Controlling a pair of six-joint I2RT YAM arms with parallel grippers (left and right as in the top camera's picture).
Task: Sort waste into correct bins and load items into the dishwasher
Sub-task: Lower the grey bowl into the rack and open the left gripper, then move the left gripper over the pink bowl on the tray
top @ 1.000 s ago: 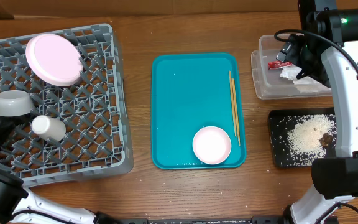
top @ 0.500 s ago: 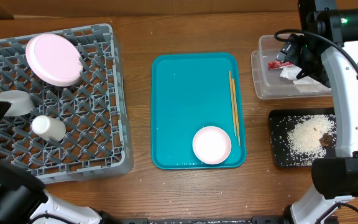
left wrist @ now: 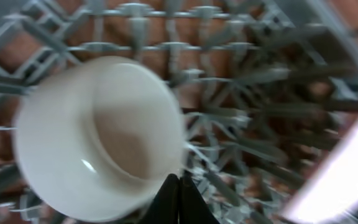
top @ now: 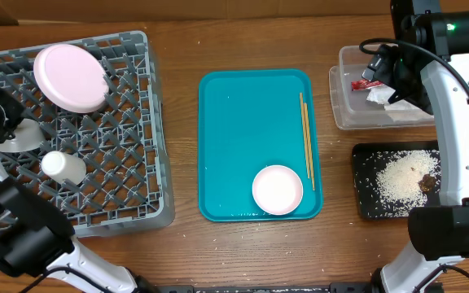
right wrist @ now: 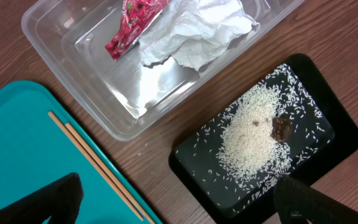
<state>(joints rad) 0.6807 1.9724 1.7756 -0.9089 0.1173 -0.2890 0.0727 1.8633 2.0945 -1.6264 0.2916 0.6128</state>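
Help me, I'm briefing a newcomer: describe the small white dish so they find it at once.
Find the large teal rectangular serving tray at the centre. In its lower right corner, seen from overhead, lies the small white round dish, beside the thin wooden chopsticks. It is the only round thing on that tray.

White-shelled arms (top: pixel 456 114) with black joints and cables.

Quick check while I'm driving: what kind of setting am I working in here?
Probably a staged dish-clearing station on a wooden table. It has a grey dish rack holding a plate, a teal serving tray with a dish and chopsticks, and a clear tub and black tray collecting waste.
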